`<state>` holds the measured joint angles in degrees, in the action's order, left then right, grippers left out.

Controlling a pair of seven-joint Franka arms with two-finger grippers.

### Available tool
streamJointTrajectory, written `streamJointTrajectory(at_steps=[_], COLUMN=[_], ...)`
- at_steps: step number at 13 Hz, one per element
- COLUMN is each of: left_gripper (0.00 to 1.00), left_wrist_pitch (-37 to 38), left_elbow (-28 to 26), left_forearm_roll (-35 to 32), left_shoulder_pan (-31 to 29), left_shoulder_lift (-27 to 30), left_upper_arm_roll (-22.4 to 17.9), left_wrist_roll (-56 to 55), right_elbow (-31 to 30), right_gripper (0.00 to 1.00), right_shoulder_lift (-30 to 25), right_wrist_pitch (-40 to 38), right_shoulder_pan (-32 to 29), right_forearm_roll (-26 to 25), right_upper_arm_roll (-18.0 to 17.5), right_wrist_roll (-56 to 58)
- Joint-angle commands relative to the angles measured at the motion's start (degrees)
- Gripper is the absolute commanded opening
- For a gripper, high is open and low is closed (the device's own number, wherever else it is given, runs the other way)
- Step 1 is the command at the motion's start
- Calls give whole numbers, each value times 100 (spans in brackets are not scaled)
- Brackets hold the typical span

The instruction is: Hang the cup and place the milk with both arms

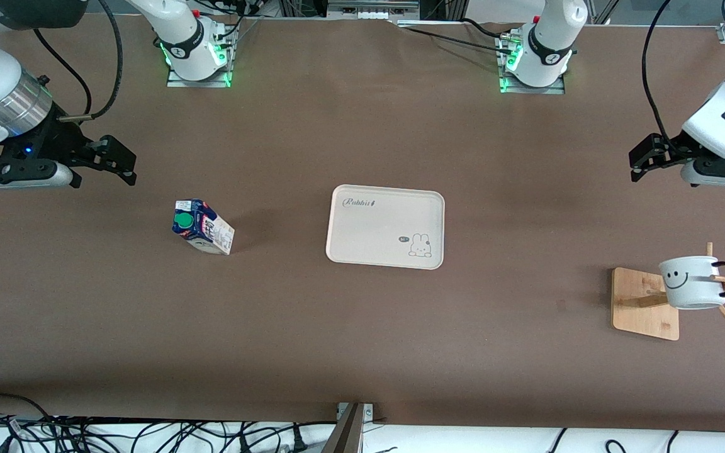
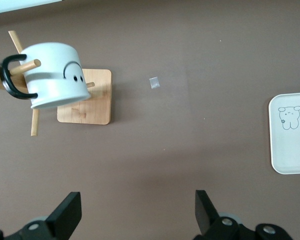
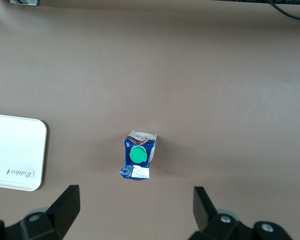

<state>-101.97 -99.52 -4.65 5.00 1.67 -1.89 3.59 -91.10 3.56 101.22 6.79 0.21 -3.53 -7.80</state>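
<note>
On the rack (image 1: pixel 646 304) at the left arm's end, the cup (image 1: pixel 693 282) already hangs, so you have the milk (image 1: pixel 202 227) left: lower the right gripper (image 1: pixel 117 162), fingers apart, squarely around it, then carry it to the tray (image 1: pixel 386 226). The left gripper (image 1: pixel 642 157) waits, fingers apart.

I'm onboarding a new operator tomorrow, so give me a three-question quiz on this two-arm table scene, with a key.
1. True or false: the cup already hangs on a peg of the wooden rack.
2. Where does the milk stand? A) on the tray B) on the bare table, toward the right arm's end C) in the right gripper
3. Fill in: the left gripper is up in the air with its fingers ____.

Key: 1 true. 2 B; the milk stands upright beside the tray, not on it. 3 open; the right gripper is open too, and neither holds anything.
</note>
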Motion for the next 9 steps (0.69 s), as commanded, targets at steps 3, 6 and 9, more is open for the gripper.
streamJointTrajectory(at_steps=[3,6,9], left_gripper=[100,100,100], left_wrist_pitch=[133,142,159], left_elbow=[161,170,231], left_forearm_roll=[217,281,281], left_shoulder_pan=[-52,-52,-52], left_shoulder_lift=[-140,-167,-184], left_upper_arm_roll=[-5,-40,-14], left_wrist_roll=[55,55,54], right_elbow=[-5,4,4], right_gripper=[100,100,100], right_shoulder_lift=[22,22,13], right_wrist_pitch=[-85,-103,-146], right_shoulder_pan=[-38,-38,-20], right_forearm_roll=[-65,-65,-65], right_upper_arm_roll=[-17,-17,-17], right_wrist_roll=[16,16,7])
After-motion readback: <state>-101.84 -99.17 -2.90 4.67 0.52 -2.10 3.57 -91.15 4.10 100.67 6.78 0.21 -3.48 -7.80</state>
